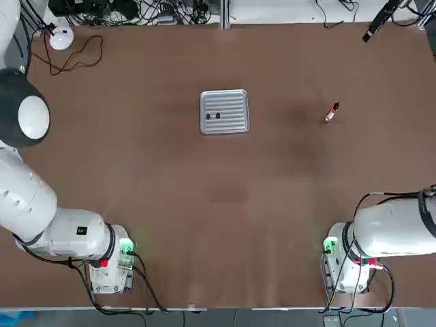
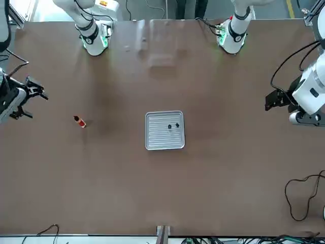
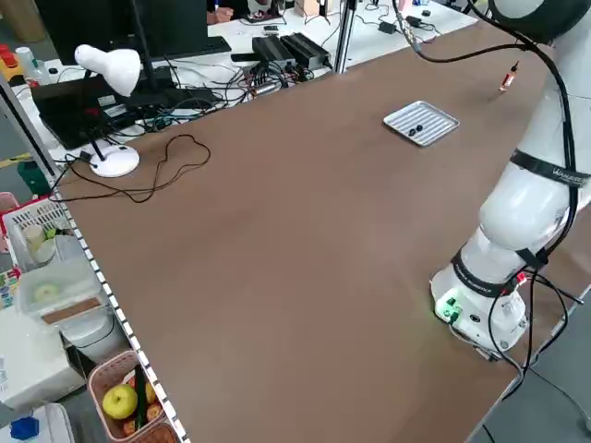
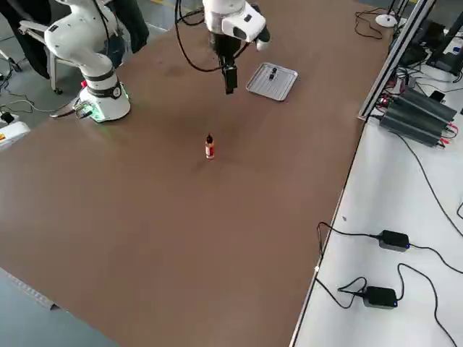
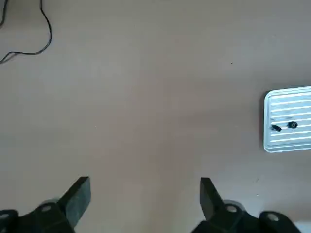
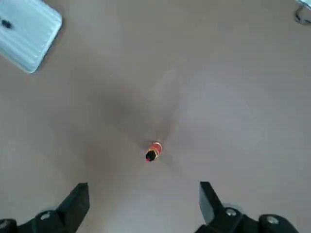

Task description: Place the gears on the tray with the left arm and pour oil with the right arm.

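Brown table (image 1: 170, 218) — lamp (image 3: 111, 74), cables (image 3: 157, 175) at edge.

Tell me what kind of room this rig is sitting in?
Most likely a robotics lab or workshop, not a home. A large brown table is ringed with loose cables and power supplies, a white desk lamp stands at its edge, and electronics crowd the bench behind it.

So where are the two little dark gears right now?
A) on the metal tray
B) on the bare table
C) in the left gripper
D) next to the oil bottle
A: both gears lie side by side on the ribbed tray, far from the oil bottle.
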